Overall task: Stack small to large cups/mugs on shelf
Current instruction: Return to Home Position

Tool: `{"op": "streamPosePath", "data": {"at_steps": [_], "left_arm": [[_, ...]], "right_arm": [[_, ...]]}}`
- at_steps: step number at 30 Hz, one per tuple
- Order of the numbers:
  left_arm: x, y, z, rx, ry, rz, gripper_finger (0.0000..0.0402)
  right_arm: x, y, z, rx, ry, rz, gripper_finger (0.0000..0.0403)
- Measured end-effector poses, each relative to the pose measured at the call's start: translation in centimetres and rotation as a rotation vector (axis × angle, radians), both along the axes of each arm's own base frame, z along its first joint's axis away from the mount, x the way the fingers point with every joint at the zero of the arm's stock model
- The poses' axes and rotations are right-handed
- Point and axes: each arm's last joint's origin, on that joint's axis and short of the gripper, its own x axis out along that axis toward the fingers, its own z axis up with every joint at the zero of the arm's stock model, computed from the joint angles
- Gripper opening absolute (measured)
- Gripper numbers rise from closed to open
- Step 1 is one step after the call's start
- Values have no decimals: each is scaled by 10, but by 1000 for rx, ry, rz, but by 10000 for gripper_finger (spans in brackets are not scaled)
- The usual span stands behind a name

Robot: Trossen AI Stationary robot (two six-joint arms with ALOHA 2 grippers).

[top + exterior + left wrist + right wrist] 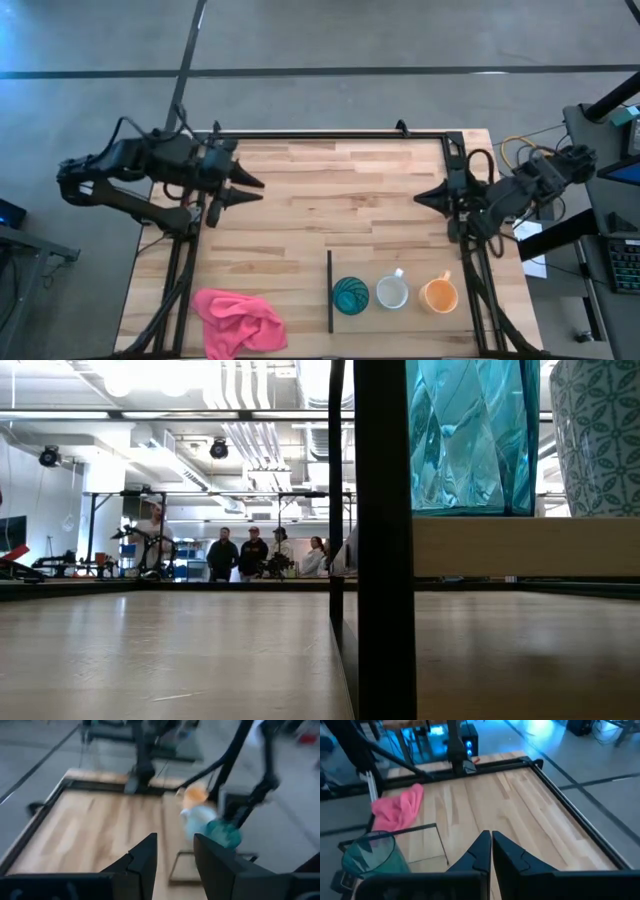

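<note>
Cups are sitting in a row at the lower right of your high view. The teal tumbler [351, 295] is standing just right of the shelf's [329, 290] dark strip, the white mug [392, 292] is sitting next to it, and the orange mug [439, 295] is closing the row on the right. All three are standing upright and side by side on the shelf, with none nested in another. From above you can tell that neighbours are not touching.

Your left end effector [260, 190] is hovering at the upper left of that view, over the left part of the worktop [330, 190], and is pointing right, well apart from the cups. Its fingers are standing spread, and the left wrist view is showing a clear gap between them. Your right end effector [418, 197] is hanging at centre right, pointing left, higher in the frame than the row and apart from it. Its fingers are pressed together and are pinching nothing.

A pink cloth [240, 320] is lying crumpled at the lower left, left of the strip. In the low view the strip is rising through the centre, the tumbler is standing on the pale board at upper right, and the white mug, showing a green pattern, is being cropped by the right edge. People [250, 553] are standing far back in the room.
</note>
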Motion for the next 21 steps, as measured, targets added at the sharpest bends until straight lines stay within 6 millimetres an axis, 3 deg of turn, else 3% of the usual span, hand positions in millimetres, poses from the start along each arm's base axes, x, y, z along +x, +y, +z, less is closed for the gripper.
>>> {"op": "streamPosePath", "data": {"at_steps": [5,9,14,21], "left_arm": [[-19,1,-33,-76,-144,11,114],[-27,1,-53,-152,-279,7,114],[-13,-1,-84,-145,-375,-50,114],[9,-3,-102,-152,-425,-55,114]], "right_arm": [[-16,-9,-30,31,-114,24,9],[-22,-12,-42,37,-342,109,9],[-26,-20,-64,-20,-509,114,9],[-11,-37,-90,-57,-463,22,9]]}}
